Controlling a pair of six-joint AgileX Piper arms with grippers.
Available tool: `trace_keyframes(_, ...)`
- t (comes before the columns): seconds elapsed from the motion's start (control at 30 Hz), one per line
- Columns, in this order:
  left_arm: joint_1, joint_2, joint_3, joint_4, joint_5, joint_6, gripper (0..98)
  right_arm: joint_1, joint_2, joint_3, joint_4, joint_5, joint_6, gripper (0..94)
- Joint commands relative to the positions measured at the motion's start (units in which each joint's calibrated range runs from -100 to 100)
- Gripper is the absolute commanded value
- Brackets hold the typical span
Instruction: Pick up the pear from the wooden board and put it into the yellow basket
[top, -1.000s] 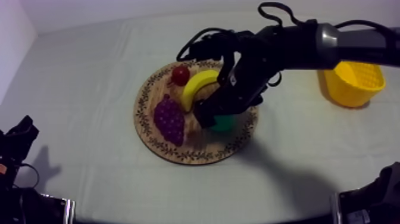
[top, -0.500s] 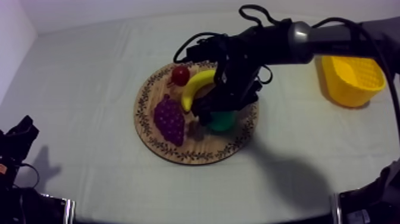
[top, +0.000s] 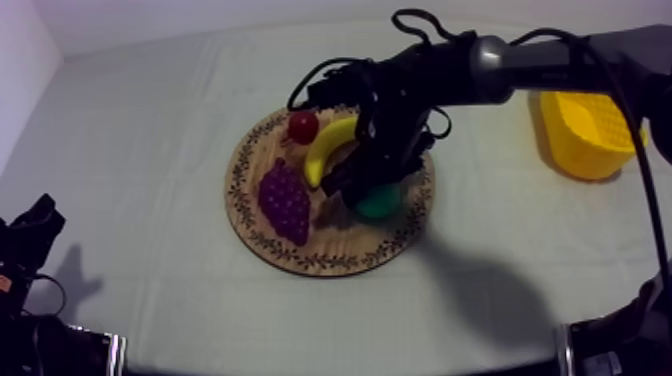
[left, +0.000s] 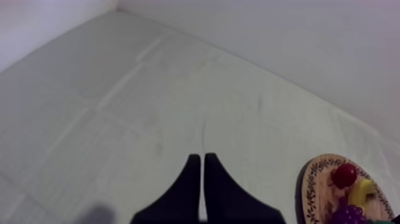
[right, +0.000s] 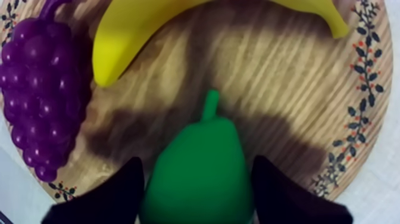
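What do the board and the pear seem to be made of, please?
The board looks like matte wood: grain lines show, with a printed rim pattern. The pear is probably moulded plastic, smooth, even green with a faint sheen, though rubber is possible.

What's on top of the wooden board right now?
A banana, purple grapes, a small red fruit and the green pear, with the right claw around it. The arm hides the board's far right part.

Black right arm (top: 430, 85), grey tubular link (top: 520, 62), left pincer's (left: 200, 157) tapered black fingers (left: 188, 187)
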Motion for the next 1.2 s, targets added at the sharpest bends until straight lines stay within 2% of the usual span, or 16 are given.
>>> trace_keyframes(0.0,0.0,0.0,0.0,0.00,0.0,0.0,0.1,0.0,-0.1,0.1,-0.2,-0.2,0.4,39.2)
trace_keyframes(0.2,0.0,0.0,0.0,0.00,0.0,0.0,0.1,0.6,-4.0,1.5,0.1,-0.9,0.8,35.8)
trace_keyframes(0.37,0.0,0.0,0.0,0.00,0.0,0.0,0.1,3.0,-12.3,3.3,1.8,-1.9,0.2,36.3)
trace_keyframes(0.6,0.0,0.0,0.0,0.00,0.0,0.0,0.1,9.9,-25.3,4.0,7.5,-2.5,-3.9,38.1)
trace_keyframes(0.97,0.0,0.0,0.0,0.00,0.0,0.0,0.1,27.0,-36.3,5.5,18.6,-5.7,-13.7,38.2)
trace_keyframes(1.17,0.0,0.0,0.0,0.00,0.0,0.0,0.1,33.1,-34.0,8.1,20.9,-6.5,-15.0,37.7)
